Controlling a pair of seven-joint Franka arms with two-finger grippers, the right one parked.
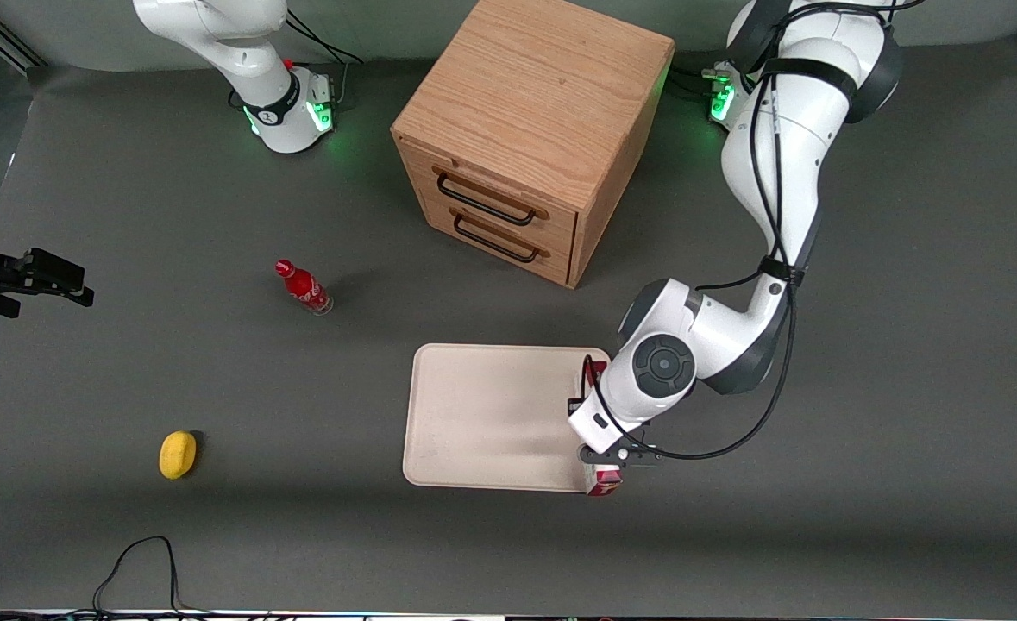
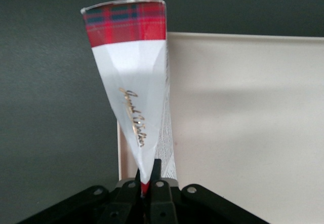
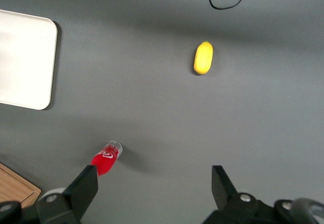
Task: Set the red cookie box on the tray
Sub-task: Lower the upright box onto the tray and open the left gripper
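We saw the red cookie box standing on a thin edge over the tray's rim at the working arm's end, its long axis running toward and away from the front camera, tartan end pointing out from the wrist. From the front, the arm hid most of the box; only the two ends showed. The gripper was clamped on the box's narrow edge, fingers nearly together. A red bottle and a yellow object lay toward the parked arm's end.
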